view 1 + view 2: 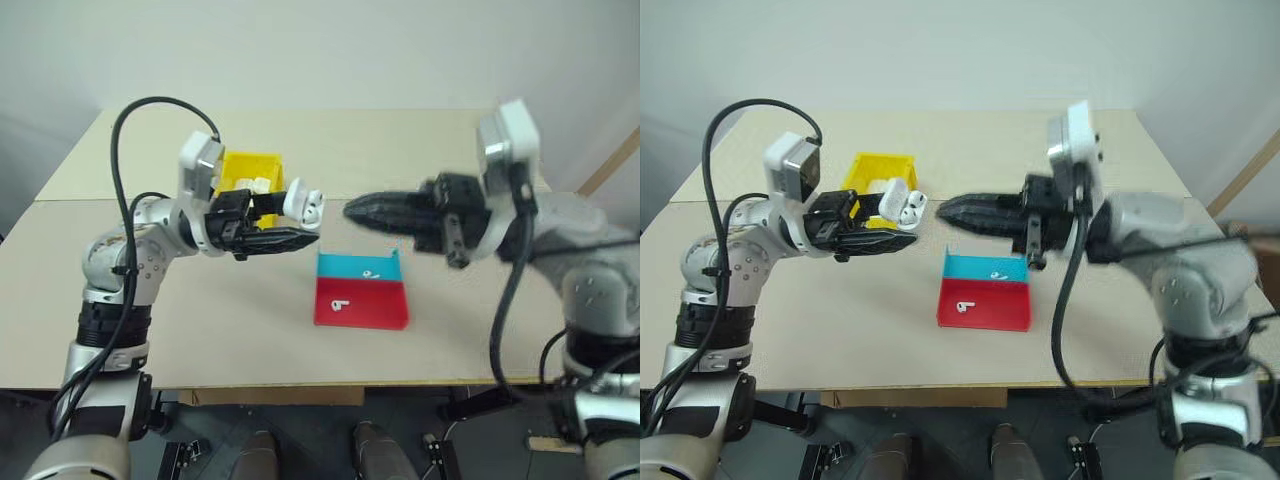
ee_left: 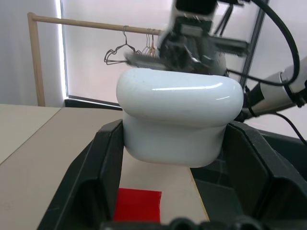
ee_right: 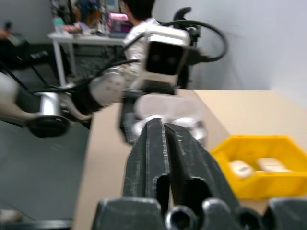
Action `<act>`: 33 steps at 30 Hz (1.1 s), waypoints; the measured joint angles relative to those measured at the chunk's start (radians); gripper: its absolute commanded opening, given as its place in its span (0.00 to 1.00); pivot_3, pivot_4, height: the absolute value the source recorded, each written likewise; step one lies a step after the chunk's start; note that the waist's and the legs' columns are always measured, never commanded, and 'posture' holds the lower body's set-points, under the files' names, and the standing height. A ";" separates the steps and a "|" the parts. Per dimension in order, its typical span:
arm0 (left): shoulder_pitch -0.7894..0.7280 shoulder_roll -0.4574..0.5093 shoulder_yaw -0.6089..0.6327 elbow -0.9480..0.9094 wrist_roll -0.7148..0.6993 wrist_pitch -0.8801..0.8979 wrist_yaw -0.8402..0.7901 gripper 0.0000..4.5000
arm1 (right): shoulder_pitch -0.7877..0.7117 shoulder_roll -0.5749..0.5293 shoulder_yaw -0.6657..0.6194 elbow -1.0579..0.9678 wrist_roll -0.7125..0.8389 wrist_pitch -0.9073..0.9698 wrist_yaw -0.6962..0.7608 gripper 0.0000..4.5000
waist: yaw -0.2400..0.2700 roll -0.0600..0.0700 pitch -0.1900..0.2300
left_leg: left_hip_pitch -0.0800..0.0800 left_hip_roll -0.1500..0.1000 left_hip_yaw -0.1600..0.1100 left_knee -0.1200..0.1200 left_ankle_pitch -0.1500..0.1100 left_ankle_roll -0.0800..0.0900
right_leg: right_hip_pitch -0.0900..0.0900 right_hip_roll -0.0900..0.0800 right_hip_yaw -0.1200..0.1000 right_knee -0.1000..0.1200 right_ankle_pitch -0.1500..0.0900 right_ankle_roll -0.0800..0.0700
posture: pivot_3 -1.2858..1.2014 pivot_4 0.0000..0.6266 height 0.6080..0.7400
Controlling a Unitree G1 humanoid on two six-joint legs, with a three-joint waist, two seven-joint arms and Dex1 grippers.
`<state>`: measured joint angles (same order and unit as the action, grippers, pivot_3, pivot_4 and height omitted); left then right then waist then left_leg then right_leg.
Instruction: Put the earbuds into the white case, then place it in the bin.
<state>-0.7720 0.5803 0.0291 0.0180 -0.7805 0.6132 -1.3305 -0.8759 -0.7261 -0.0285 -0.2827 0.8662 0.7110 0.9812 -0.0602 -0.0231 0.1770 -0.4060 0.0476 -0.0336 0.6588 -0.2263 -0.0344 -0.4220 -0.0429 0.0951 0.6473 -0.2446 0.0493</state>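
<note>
Beige table [image 1: 250, 330] under white walls; left hand [image 1: 300, 240] grips white case [image 1: 303, 204], seemingly open.

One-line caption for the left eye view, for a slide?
Left gripper holds the open white case above the table; shut right gripper faces it.

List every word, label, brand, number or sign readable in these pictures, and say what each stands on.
None can be read: the white case, the yellow bin and the blue-and-red tray bear no visible print.
The items on the far desk behind the person are too blurred to read.
</note>
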 measured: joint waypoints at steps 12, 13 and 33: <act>-0.013 -0.033 -0.040 -0.001 0.033 0.000 -0.033 0.63 | -0.522 0.236 0.289 0.725 -0.416 -0.436 0.522 0.01 | -0.009 0.001 0.001 | -0.001 0.000 0.000 0.000 0.000 0.000 | -0.001 0.000 0.000 0.001 0.000 0.000 | 0.52 0.24 1.00; -0.013 -0.034 -0.041 -0.001 0.033 0.000 -0.034 0.63 | -0.540 0.253 0.291 0.761 -0.424 -0.454 0.543 0.01 | -0.007 0.001 0.001 | -0.001 0.000 0.000 0.000 0.000 0.000 | -0.001 0.000 0.000 0.001 0.000 0.000 | 0.52 0.24 1.00; -0.006 -0.040 -0.035 -0.063 0.032 -0.001 -0.013 0.63 | -0.572 0.102 0.603 0.785 -0.135 -0.571 0.580 0.01 | 0.000 0.001 0.001 | -0.001 0.000 0.000 0.001 0.000 0.000 | -0.001 -0.001 -0.001 0.001 0.000 0.000 | 0.52 0.24 1.00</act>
<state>-0.7777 0.5398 -0.0063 -0.0448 -0.7480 0.6118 -1.3438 -1.4478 -0.6243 0.5747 0.5020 0.7315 0.1400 1.5609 -0.0600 -0.0217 0.1779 -0.4069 0.0477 -0.0338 0.6594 -0.2263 -0.0345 -0.4230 -0.0436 0.0945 0.6485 -0.2442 0.0489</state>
